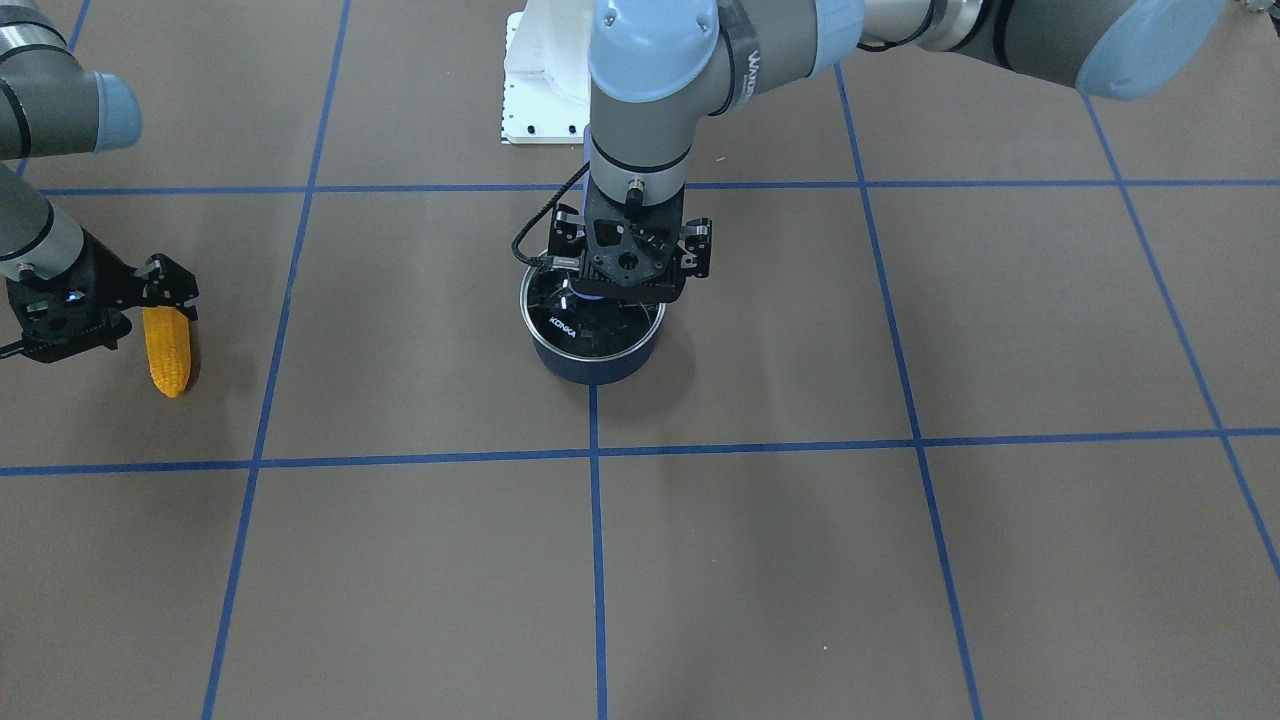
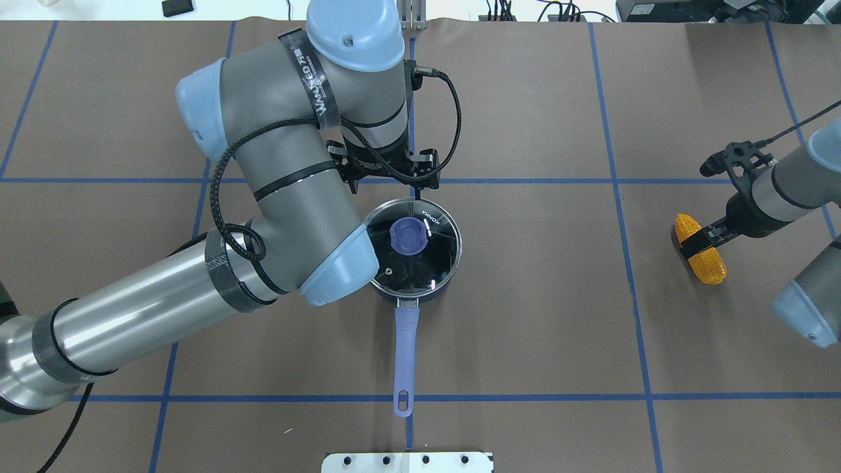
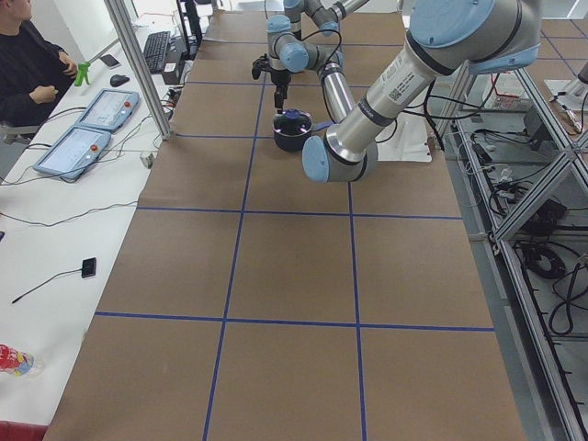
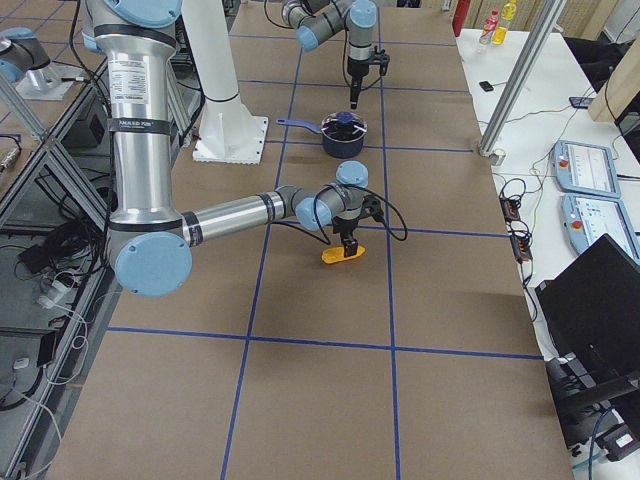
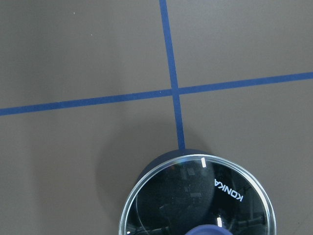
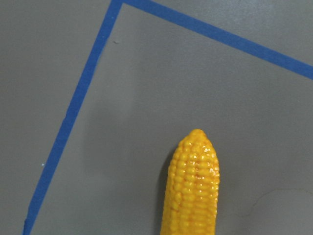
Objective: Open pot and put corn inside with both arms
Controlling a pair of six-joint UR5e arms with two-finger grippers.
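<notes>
**Pot lidded, corn not yet gripped as two arms get ready**

Pot [image 1: 595,367], dark navy with a long lavender handle [image 2: 406,341], sits near the middle of the table [image 2: 525,328], its glass lid [image 2: 424,266] on and the blue knob [image 2: 409,235] free. The left end effector [image 4: 355,97] hangs above and a little to one side of that knob, well clear of it in the right-side view. Its fingers are spread wide.

Well apart, toward the robot's right, the corn [image 2: 708,264] lies low on the table. The right end effector [image 2: 698,242] straddles its thick end, fingers wide open and not yet closed on it. The cob has not left the table.

The step in hand appears to be the opening: the lid has yet to come off. Next, the left arm would need to descend squarely onto the knob, close and lift the lid aside before the right arm carries the cob over the rim.

Counted: one pot, one lid, one corn cob, two arms.
</notes>
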